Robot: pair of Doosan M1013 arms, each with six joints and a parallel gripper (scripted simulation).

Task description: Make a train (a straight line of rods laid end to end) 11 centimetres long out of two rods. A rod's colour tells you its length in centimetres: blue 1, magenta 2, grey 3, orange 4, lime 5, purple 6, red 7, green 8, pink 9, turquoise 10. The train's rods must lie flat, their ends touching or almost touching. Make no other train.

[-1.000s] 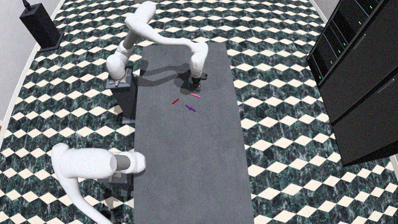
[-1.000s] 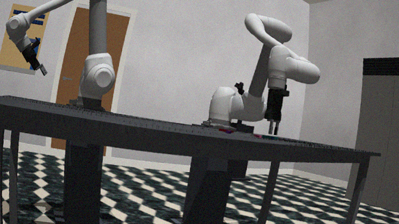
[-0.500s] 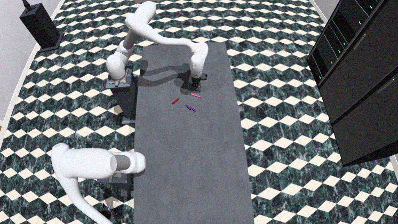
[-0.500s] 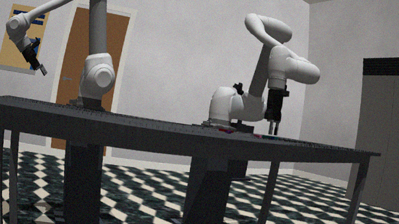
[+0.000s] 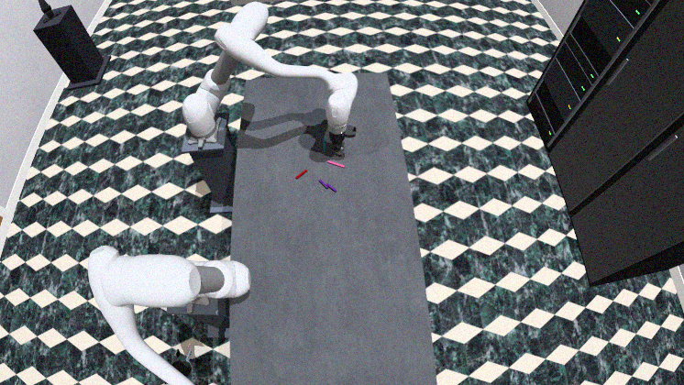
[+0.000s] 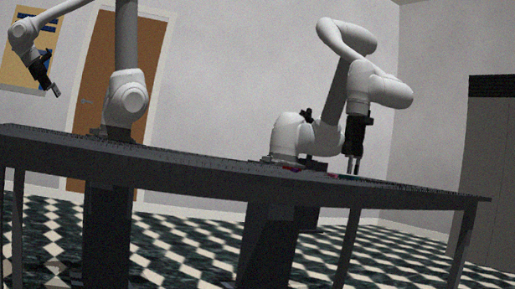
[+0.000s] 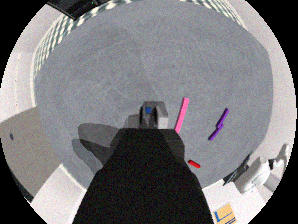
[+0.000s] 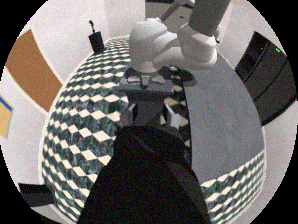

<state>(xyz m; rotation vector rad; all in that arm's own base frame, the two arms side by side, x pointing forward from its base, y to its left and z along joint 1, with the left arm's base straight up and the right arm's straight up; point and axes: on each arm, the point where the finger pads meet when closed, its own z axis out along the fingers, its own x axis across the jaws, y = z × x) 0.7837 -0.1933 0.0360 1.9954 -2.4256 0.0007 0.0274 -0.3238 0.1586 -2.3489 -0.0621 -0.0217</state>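
A small blue rod (image 7: 148,110) lies between the fingertips of my left gripper (image 5: 338,154) (image 6: 352,172) (image 7: 148,111), which is partly open, points down and is low over the table. A turquoise rod (image 5: 324,145) (image 6: 349,177) lies beside that gripper, hidden in the left wrist view. A pink rod (image 5: 336,163) (image 7: 182,114) lies flat close by. A red rod (image 5: 301,174) (image 7: 194,164) lies apart at an angle. Two purple rods (image 5: 331,188) (image 7: 223,117) lie staggered, their ends overlapping side by side. My right gripper (image 6: 55,89) (image 8: 150,109) is open and empty, away from the table.
The grey table (image 5: 330,287) (image 6: 139,153) carries all the rods at its far part in the top view. The left arm's shadow falls across the table behind the left gripper. A black cabinet (image 5: 617,143) stands beyond the table's right side.
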